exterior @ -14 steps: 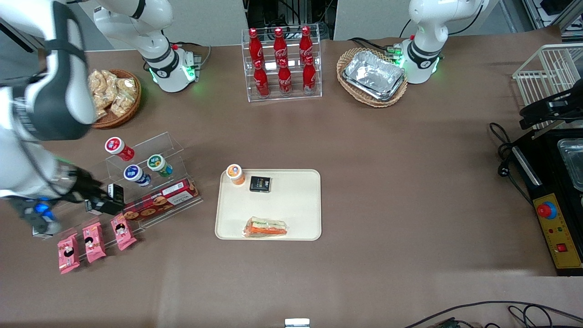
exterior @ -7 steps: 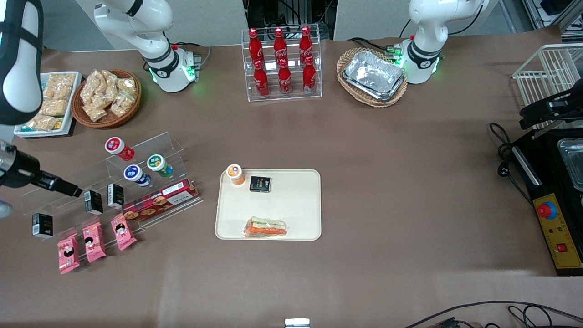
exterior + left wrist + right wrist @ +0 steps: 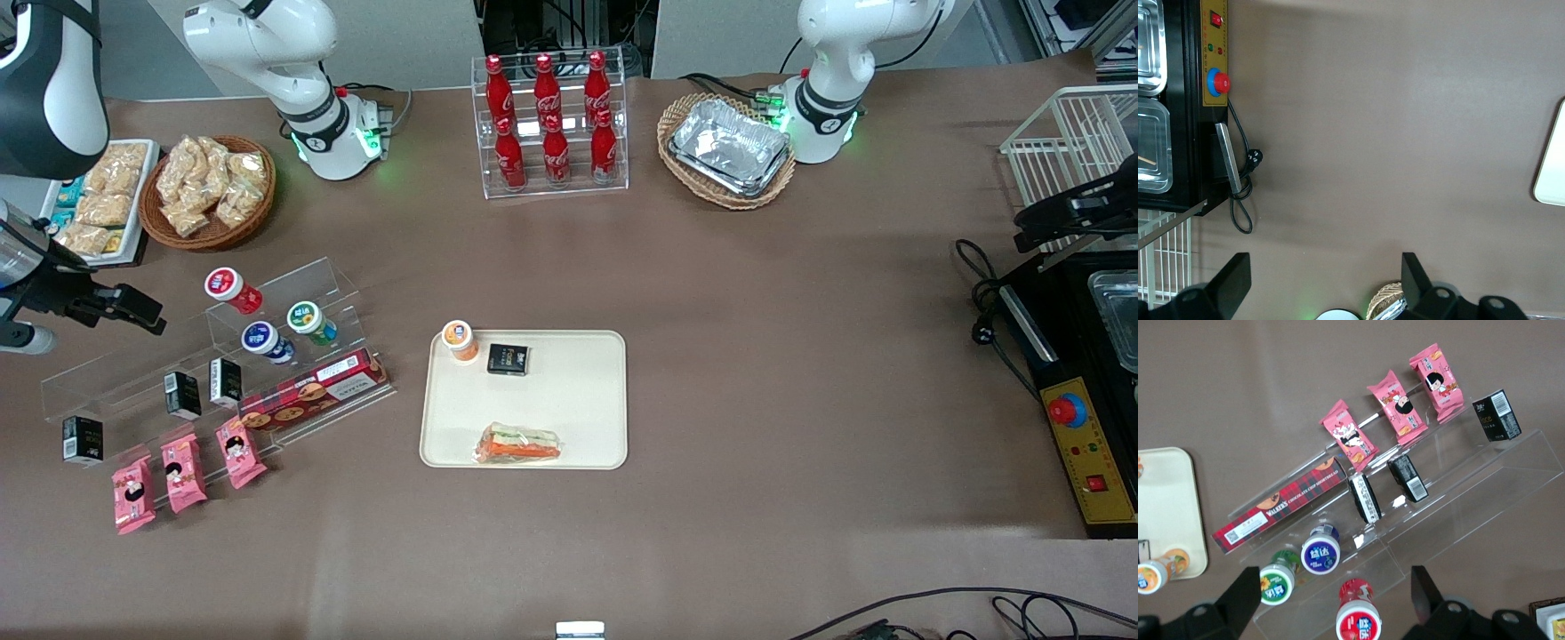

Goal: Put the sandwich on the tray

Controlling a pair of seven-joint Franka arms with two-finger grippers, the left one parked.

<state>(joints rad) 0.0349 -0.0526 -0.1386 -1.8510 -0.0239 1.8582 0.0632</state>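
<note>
Front view shows a brown-covered counter (image 3: 756,356) with the cream-beige tray (image 3: 578,400) as its central landmark. On the tray, the wrapped sandwich (image 3: 520,443) lies along the edge nearest the camera, while an orange-lidded cup (image 3: 460,340) and a small black box (image 3: 508,358) sit at the tray's farther edge. Toward the working arm's end from the tray stands a clear acrylic display rack (image 3: 213,356) with lidded cups, black boxes, a plaid biscuit box (image 3: 313,389) and pink snack packets (image 3: 182,471). The gripper (image 3: 107,307) hovers above that rack's outer end, well apart from the tray, its jaws spread wide and holding nothing. Farther from the camera than the tray, red cola bottles (image 3: 549,124) fill a clear stand.
</note>
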